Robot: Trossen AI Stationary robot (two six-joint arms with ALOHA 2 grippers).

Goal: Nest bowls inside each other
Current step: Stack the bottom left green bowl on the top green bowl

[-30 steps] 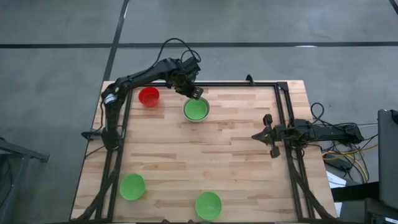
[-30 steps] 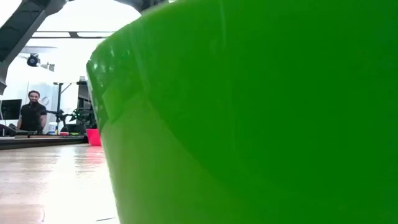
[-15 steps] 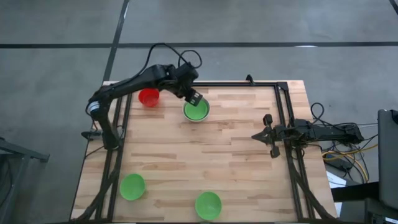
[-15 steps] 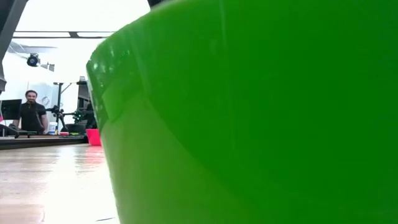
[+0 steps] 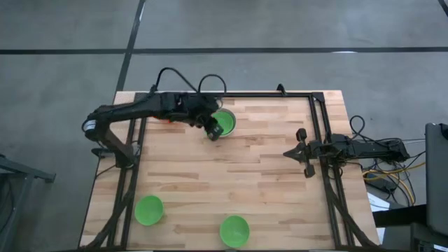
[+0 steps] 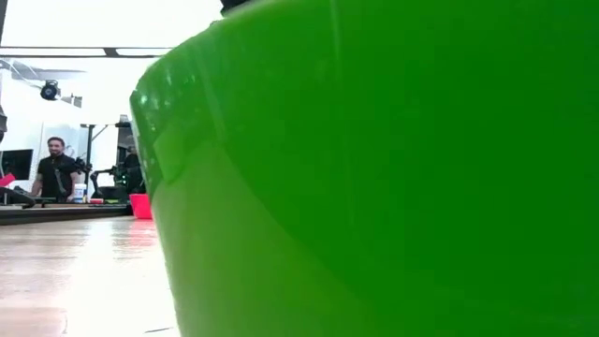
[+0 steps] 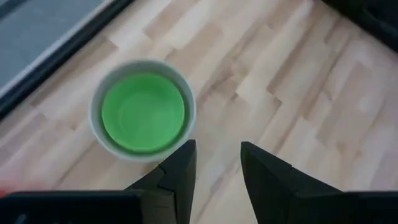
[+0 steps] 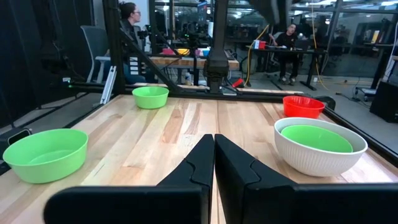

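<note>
- Altogether five bowls sit on the worktop (image 5: 266,175): three green, one red, one white.
- One green bowl (image 7: 143,112) is nested in the white bowl (image 7: 99,134), upper centre of the high view.
- Two more green bowls (image 5: 149,210) (image 5: 234,230) stand apart at lower left and lower centre.
- Red bowl (image 8: 303,106): far corner, mostly hidden under the left arm.
- Left gripper (image 7: 217,158) hovers beside the white bowl, fingers open, empty.
- Right gripper (image 8: 214,155) rests at the right edge, fingers closed.

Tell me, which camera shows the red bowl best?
The right wrist view: the red bowl sits nearly unobstructed behind the white bowl. The low view shows it tiny and half-hidden by a green bowl; overhead, the left arm covers it; the left wrist view misses it.
</note>
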